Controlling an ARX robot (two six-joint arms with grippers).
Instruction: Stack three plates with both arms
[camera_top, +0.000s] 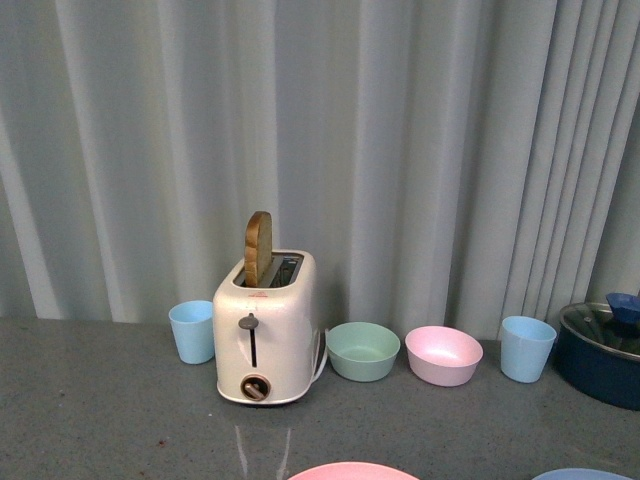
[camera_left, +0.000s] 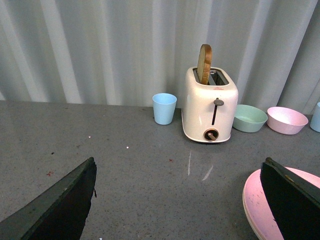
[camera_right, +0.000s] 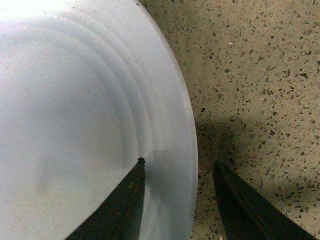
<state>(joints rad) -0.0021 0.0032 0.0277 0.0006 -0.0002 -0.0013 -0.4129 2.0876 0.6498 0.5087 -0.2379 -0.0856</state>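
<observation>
Right now the right gripper (camera_right: 178, 165) is straddling the rim of the light blue plate (camera_right: 75, 125). Its fingers are spread, one over the plate's inside and the other over the bare counter (camera_right: 260, 75), apparently so that closing would pinch the rim for lifting. The left gripper (camera_left: 177, 162) is hovering with fingers wide apart, holding nothing, just beside the pink plate (camera_left: 255, 205), which is lying by the counter's near edge, probably as the base of the stack.
</observation>
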